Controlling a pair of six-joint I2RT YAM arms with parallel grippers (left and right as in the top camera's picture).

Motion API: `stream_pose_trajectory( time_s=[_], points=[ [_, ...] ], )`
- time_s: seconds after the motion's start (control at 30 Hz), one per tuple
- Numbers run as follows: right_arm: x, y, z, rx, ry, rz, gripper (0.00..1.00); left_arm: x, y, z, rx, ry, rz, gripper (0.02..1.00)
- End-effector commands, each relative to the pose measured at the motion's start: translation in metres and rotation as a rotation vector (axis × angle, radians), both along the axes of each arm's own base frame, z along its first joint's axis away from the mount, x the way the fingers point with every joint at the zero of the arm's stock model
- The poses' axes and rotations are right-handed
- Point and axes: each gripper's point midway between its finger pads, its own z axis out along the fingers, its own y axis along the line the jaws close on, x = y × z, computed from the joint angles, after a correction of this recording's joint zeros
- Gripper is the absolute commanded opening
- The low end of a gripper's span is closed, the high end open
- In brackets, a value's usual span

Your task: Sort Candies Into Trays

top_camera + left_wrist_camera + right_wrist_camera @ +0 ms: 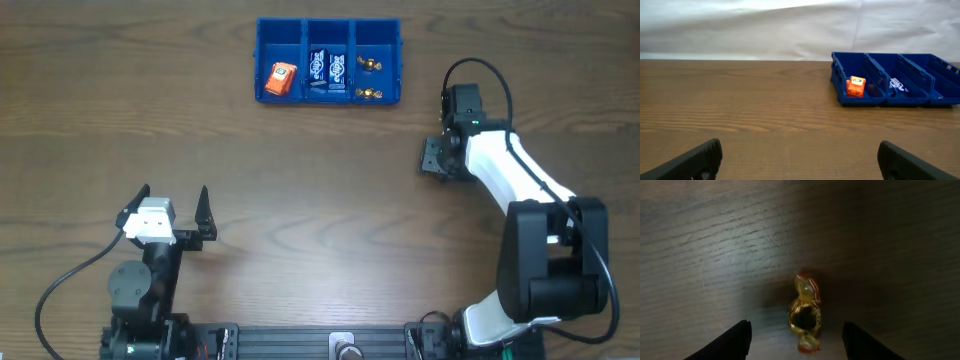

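Progress: by my read, sorting is nearly done. Five pieces sit in the tray and I count one loose piece left on the table.

Left gripper: low at the near left of the table, well apart from the tray. The claw is released, fingers spread wide, nothing between them. Its wrist view looks across bare wood toward the tray.

Blue three-compartment tray: at the far side, about centre.
- Left compartment: one orange wrapped candy, lying near the front wall.
- Middle compartment: two blue wrapped candies, side by side, close enough that I cannot tell if they touch.
- Right compartment: two gold wrapped candies, one toward the back, one toward the front, apart.
Each compartment holds one colour only, so the sort looks clean so far.

Right gripper: right of the tray and nearer the arm bases, down close to the tabletop. Claw is released. The last gold wrapped candy lies on the wood between the two fingers, gaps on both sides, neither finger touching it. It lies lengthwise along the gap, twisted ends pointing fore and aft.

Left to do, as I judge it: clamp onto this gold piece, lift it, carry it to the right compartment with the other gold ones, and release. The wrapper looks slick and small, so a slip at the pinch is the risk I would watch.
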Motion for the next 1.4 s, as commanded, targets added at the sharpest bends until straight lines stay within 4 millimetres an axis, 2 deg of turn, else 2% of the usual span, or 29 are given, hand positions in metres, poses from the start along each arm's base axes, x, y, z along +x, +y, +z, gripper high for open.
stream_pose_trajectory(
  time_s=[0.03, 0.27, 0.47, 0.6, 0.83, 1.03, 1.1, 1.17, 1.23, 1.33, 1.4],
  points=[
    [-0.004, -0.001, -0.019, 0.004, 0.047, -0.011, 0.612, 0.000, -0.001, -0.017, 0.011, 0.036, -0.011, 0.998],
    [-0.004, -0.008, -0.019, -0.003, 0.047, -0.031, 0.566, 0.000, -0.001, -0.017, 0.011, 0.036, -0.011, 0.998],
    [-0.004, -0.010, -0.019, -0.003, 0.046, -0.035, 0.428, 0.000, -0.001, -0.017, 0.011, 0.036, -0.011, 0.996],
    [-0.004, -0.010, -0.019, -0.003, 0.047, -0.036, 0.393, 0.000, -0.001, -0.017, 0.011, 0.036, -0.011, 0.996],
    [-0.004, -0.010, -0.021, -0.003, 0.049, -0.036, 0.229, 0.000, -0.001, -0.017, 0.011, 0.036, -0.011, 0.998],
    [-0.004, -0.009, -0.020, 0.002, 0.046, -0.054, 0.139, 0.000, -0.001, -0.017, 0.011, 0.036, -0.011, 0.998],
    [0.000, 0.001, -0.015, 0.029, 0.029, -0.032, 0.115, 0.000, -0.001, -0.017, 0.011, 0.036, -0.011, 0.998],
    [0.000, 0.011, 0.000, 0.037, 0.001, -0.004, 0.082, 0.000, -0.001, -0.017, 0.011, 0.036, -0.011, 0.998],
    [0.003, 0.025, 0.034, 0.045, -0.083, 0.036, 0.064, 0.000, -0.001, -0.017, 0.011, 0.036, -0.011, 0.998],
    [0.009, 0.042, 0.109, 0.081, -0.284, 0.062, 0.058, 0.000, -0.001, -0.017, 0.011, 0.036, -0.011, 0.998],
    [0.014, 0.049, 0.151, 0.109, -0.391, 0.074, 0.058, 0.000, -0.001, -0.017, 0.011, 0.036, -0.011, 0.998]
  ],
)
